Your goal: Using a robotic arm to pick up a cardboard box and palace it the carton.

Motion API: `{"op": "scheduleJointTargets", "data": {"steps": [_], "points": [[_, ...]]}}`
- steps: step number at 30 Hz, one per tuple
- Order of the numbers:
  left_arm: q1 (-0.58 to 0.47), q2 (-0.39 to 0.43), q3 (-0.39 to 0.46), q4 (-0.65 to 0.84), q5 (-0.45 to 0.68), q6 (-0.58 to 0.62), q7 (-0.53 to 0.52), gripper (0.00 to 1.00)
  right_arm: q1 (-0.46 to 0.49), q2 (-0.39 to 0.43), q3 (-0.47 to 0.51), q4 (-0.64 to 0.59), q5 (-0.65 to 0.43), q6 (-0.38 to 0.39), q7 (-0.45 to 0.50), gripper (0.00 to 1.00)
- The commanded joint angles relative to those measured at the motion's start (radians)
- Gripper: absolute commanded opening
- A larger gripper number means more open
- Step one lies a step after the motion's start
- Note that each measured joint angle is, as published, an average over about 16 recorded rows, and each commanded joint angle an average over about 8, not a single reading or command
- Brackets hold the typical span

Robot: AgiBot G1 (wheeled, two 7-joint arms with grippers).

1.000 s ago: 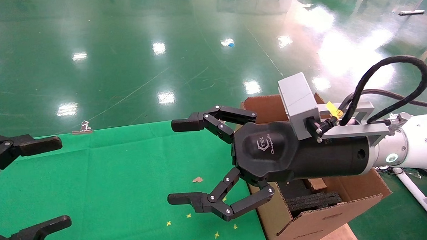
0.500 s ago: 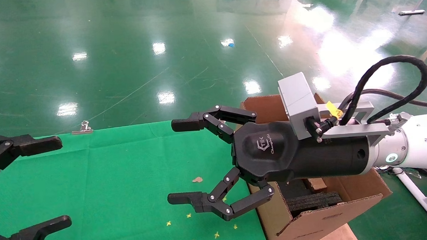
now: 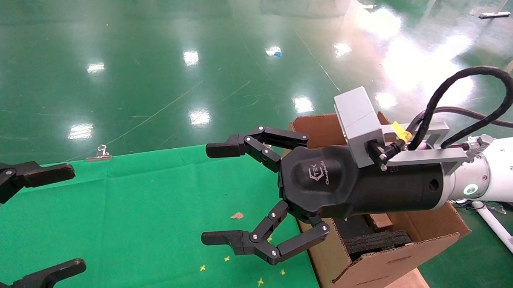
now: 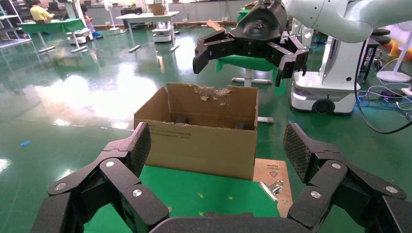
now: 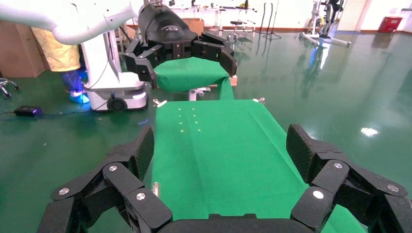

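Observation:
My right gripper [image 3: 213,194], on the white arm with the black wrist and grey camera block, is open and empty. It hangs above the right part of the green cloth [image 3: 156,215], just left of the carton [image 3: 384,263]. The carton has torn flaps and black foam [image 3: 377,241] inside. A brown cardboard piece [image 3: 379,220] lies in it by the foam, mostly hidden by my wrist; I cannot tell if it is the slim cardboard box. No slim box lies on the cloth. My left gripper [image 3: 70,218] is open and empty at the left edge. The left wrist view shows the carton [image 4: 204,141].
A metal binder clip [image 3: 99,153] sits at the cloth's far edge, and another [image 4: 272,187] at the edge near the carton. A small brown scrap [image 3: 237,215] and yellow marks [image 3: 226,259] lie on the cloth. Glossy green floor surrounds the table.

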Motion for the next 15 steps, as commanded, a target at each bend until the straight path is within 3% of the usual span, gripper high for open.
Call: {"op": "scheduleJointTargets", "data": {"steps": [1,15], "points": [[0.0,0.0,0.0,0.0,0.0,0.0,0.0,1.0,0.0,0.0,0.0,0.0,0.0,0.0,0.0,1.0],[0.0,0.0,0.0,0.0,0.0,0.0,0.0,1.0,0.0,0.0,0.0,0.0,0.0,0.0,0.0,1.0]]}}
